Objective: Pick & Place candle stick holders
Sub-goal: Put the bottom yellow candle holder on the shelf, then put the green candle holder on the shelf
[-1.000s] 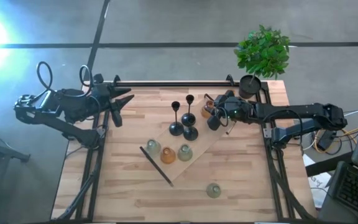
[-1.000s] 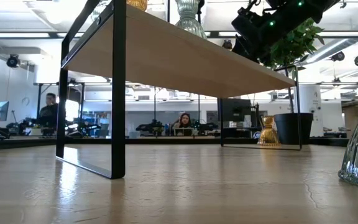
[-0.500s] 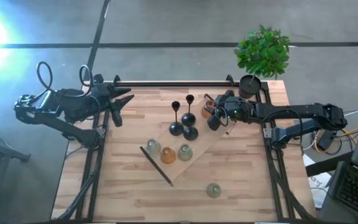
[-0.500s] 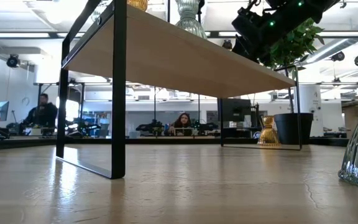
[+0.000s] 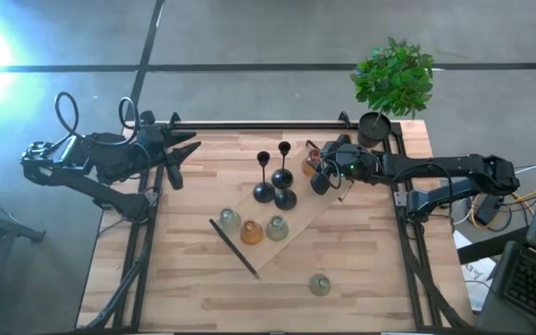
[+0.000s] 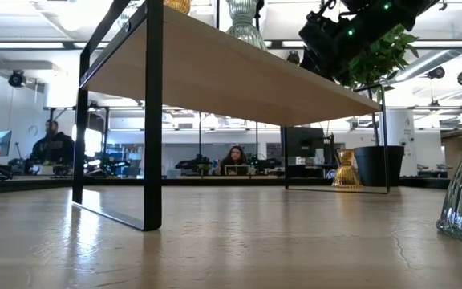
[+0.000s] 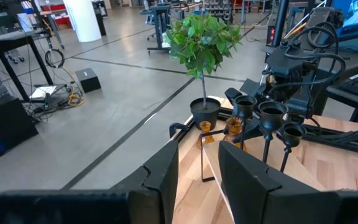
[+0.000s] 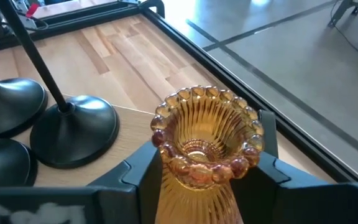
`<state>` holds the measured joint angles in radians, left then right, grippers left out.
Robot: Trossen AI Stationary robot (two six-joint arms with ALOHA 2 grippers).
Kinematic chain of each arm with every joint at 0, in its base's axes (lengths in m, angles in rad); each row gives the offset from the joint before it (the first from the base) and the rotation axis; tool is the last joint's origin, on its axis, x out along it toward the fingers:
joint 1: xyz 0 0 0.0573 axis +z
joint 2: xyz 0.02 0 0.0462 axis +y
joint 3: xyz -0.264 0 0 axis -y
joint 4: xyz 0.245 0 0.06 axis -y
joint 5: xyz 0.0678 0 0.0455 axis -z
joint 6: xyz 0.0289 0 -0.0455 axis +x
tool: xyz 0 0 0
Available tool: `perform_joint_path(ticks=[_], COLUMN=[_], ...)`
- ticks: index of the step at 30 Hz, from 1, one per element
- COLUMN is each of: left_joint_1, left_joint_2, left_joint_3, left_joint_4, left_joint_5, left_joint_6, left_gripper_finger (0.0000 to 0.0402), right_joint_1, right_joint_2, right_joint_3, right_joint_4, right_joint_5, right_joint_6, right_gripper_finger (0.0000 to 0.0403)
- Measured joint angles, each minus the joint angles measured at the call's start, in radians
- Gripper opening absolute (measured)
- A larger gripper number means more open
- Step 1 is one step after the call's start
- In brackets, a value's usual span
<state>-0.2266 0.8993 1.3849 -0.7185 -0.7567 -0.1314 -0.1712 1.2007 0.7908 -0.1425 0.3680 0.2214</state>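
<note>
Light butcher-block wooden table [image 5: 194, 279] with black metal frame, on grey concrete floor. Small green leafy plant in black pot [image 5: 391, 79] at far right corner of tabletop. Long pale wooden shelf board on thin black legs [image 5: 301, 221] lying diagonally across table centre. Low view: open office behind, two seated people [image 6: 235, 158] at desks, monitors, ceiling strip lights.

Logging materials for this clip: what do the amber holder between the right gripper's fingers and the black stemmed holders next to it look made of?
Amber holder: looks like pressed glass, translucent, with vertical ribs and a beaded rim that catches light. Black stemmed holders: probably painted metal, opaque with a soft satin sheen on the domed bases, though coated plastic can't be excluded. The right gripper has a finger on either side of the amber one.
</note>
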Motion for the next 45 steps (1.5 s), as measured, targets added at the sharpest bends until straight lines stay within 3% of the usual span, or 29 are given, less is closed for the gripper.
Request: perform_joint_path(ticks=[14,22,29,33,39,45], left_joint_1=[0.000,0.000,0.000,0.000,0.000,0.000], left_joint_2=[0.000,0.000,0.000,0.000,0.000,0.000], left_joint_3=[0.000,0.000,0.000,0.000,0.000,0.000], left_joint_4=[0.000,0.000,0.000,0.000,0.000,-0.001], left_joint_5=[0.000,0.000,0.000,0.000,0.000,0.000], left_joint_6=[0.000,0.000,0.000,0.000,0.021,0.043], left_gripper_finger=[0.0119,0.0119,0.0119,0.0119,0.0119,0.0119], right_joint_1=[0.000,0.001,0.003,0.028,0.177,0.472], right_joint_2=[0.001,-0.002,-0.003,-0.003,-0.009,-0.016], right_joint_3=[0.023,0.108,0.307,0.463,0.662,0.714], right_joint_4=[-0.003,-0.037,-0.336,-0.590,-0.893,-0.939], right_joint_5=[-0.002,-0.002,-0.011,-0.123,-0.309,-0.263], right_joint_6=[-0.030,-0.058,-0.086,-0.073,0.030,0.318], right_gripper_finger=[0.0221,0.0252,0.0241,0.0222,0.0191,0.0163])
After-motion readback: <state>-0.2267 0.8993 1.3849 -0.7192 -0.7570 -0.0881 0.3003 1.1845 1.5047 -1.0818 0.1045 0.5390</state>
